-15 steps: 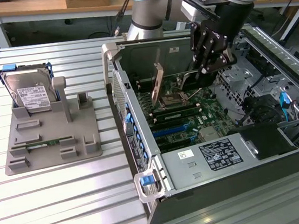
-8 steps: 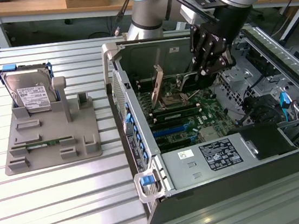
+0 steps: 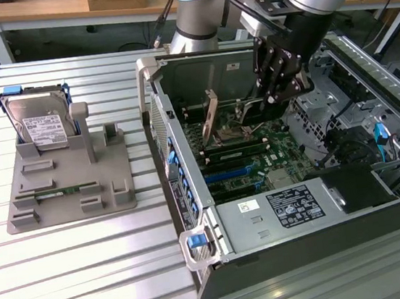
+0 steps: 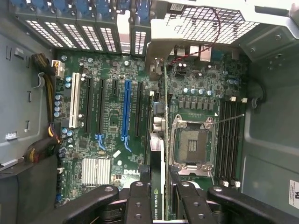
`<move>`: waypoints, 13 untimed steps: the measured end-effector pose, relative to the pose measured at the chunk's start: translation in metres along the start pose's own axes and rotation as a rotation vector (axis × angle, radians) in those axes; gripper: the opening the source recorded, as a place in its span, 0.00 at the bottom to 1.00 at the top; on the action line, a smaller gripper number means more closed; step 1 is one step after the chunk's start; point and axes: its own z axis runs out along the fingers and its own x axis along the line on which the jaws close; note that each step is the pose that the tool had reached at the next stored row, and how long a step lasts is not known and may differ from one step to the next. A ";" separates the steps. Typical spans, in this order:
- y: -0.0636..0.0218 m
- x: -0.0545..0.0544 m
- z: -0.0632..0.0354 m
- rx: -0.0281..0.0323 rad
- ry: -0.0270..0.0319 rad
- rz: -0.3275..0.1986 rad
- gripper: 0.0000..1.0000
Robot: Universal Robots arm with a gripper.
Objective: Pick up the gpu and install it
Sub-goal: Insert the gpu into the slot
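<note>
Gpu (image 4: pixel 159 158) hangs edge-on inside the open computer case (image 3: pixel 193 216), just above the motherboard (image 4: pixel 107 121), clamped between the gripper's (image 4: pixel 160 205) fingers. Outside the case, a grey holder (image 3: pixel 68 202) carries an upright hard drive (image 3: pixel 40 122) and a flat memory stick (image 3: pixel 52 191).

We list: holder (image 3: pixel 68 202) by the table's (image 3: pixel 92 279) far corner, hard drive (image 3: pixel 40 122) upright in it; computer case (image 3: pixel 285 248) alongside; gpu (image 4: pixel 158 186) inside, over motherboard (image 4: pixel 107 121).
</note>
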 end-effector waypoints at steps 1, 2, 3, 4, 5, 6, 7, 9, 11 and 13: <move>0.0000 0.000 0.0006 0.0000 0.0001 0.000 0.26; -0.0001 0.000 0.0015 0.0000 0.0001 0.000 0.26; -0.0001 0.000 0.0023 0.0000 0.0000 0.000 0.26; -0.0002 0.000 0.0031 0.0000 0.0000 0.000 0.26; -0.0002 0.000 0.0035 0.0000 0.0000 0.000 0.26; -0.0003 0.000 0.0042 0.0000 0.0000 0.000 0.26; -0.0003 0.000 0.0052 0.0000 0.0000 0.000 0.26; -0.0003 0.000 0.0062 0.0000 0.0000 0.000 0.26; -0.0004 0.001 0.0073 0.0000 0.0000 0.000 0.26; -0.0005 0.001 0.0089 0.0000 0.0000 0.000 0.26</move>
